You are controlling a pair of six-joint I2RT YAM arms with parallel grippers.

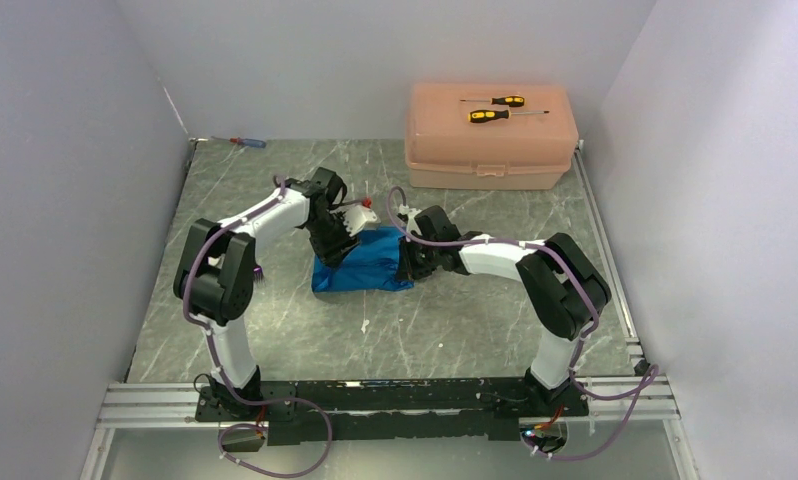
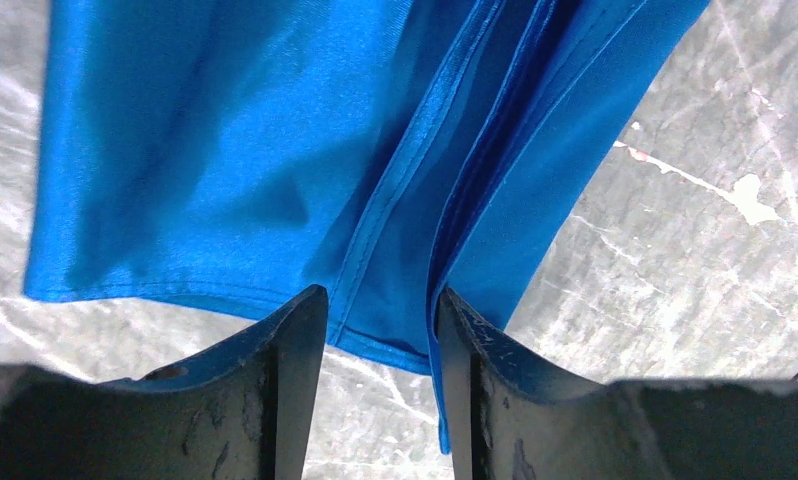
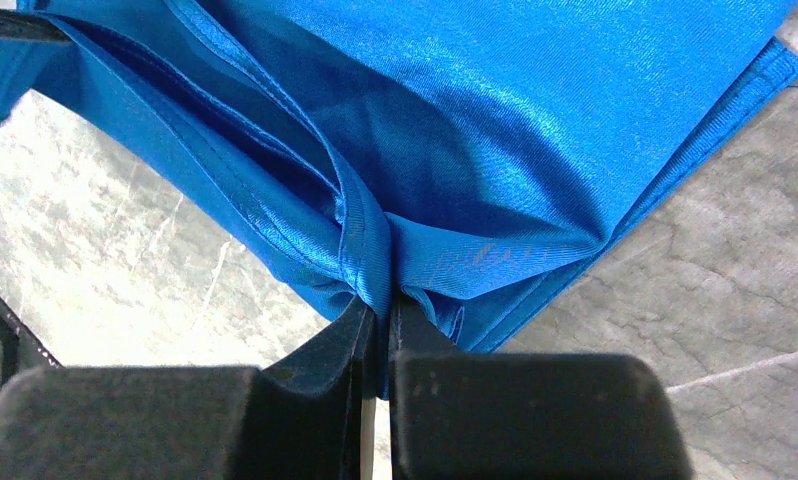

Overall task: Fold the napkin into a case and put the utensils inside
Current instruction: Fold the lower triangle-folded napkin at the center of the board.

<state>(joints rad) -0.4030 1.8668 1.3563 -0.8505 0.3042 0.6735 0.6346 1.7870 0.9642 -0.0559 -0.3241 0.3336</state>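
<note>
R gripper (image 3: 378,310) clenched on the napkin (image 3: 495,130): 2 jaws pressed together w/ a bunched ridge of cloth pinched between them, puckers fanning out from the grip. L gripper (image 2: 380,300) released, jaws apart, straddling a stitched hem at the napkin's opposite edge; the hem sits in the gap, no pinch as far as I can see.

Napkin lies mid-table (image 1: 455,320) between both arms, already doubled into a rough rectangle, several layers showing at the L side.

Step, my read: folding, not loading yet. Cloth isn't a tidy slim pouch; edges are stepped and uneven. Utensils not clearly made out in any view.

Next move prob. needs the L jaws to take only the top layer(s) at that hem, then both arms to carry the fold together, keeping tension even so layers don't slide.

Materials: cloth is bright blue, satiny, glossy sheen, fine weave, rolled stitched hems; likely slippery, and limp enough to sag. Table is grey marble-look w/ white veins, hard, smooth.
</note>
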